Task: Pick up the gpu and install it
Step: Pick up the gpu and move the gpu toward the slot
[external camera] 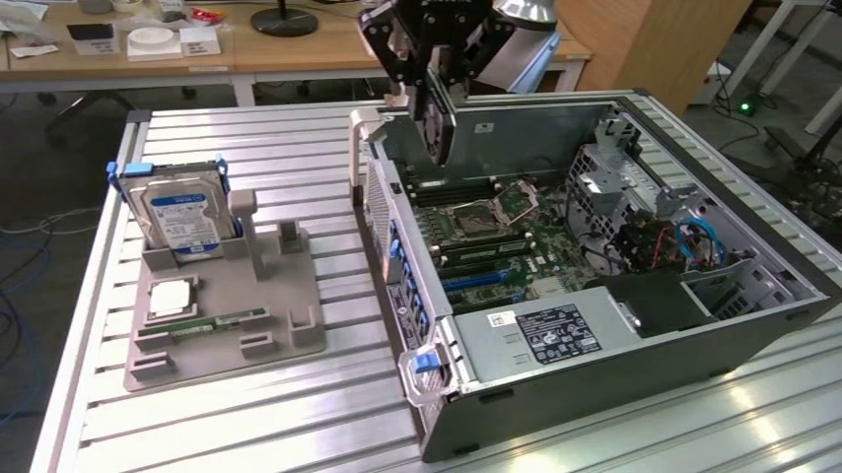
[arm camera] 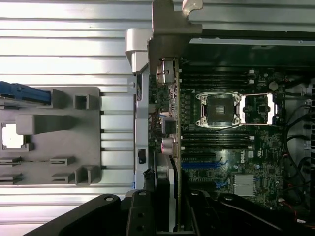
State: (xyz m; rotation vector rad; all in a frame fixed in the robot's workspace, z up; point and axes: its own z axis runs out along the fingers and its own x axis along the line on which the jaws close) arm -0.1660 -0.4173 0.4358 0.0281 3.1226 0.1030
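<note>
Hanging over the open computer case (external camera: 632, 374), the gripper (external camera: 439, 84) is seen pinching the gpu (external camera: 439, 123) between its dark fingers, which are closed on the card's upper edge. The card is held upright, face vertical, above the motherboard (external camera: 507, 246) close to the case's perforated rear wall, and it is not seated in any slot.

In the wrist view the gripper (arm camera: 170, 216) is looked past and the gpu (arm camera: 173, 162) is seen edge-on. Its grey metal bracket lies at the end away from the fingers and reaches past the case wall. Just beside the card's line the CPU socket (arm camera: 219, 109) is seen with its silver frame, and the blue expansion slot (arm camera: 199, 165) lies close to the card on the same side. In the exterior view the power supply (external camera: 553, 335) with its white label is found at the case's near end.

Well apart from the case, on the exterior view's left, a grey parts holder (external camera: 224, 345) is laid on the slatted aluminium table (external camera: 263, 424). A blue-labelled hard drive (external camera: 181, 222) is stood upright in it, a processor chip (external camera: 172, 299) lies flat nearby, and a green RAM stick (external camera: 224, 320) is set just beside the chip.
</note>
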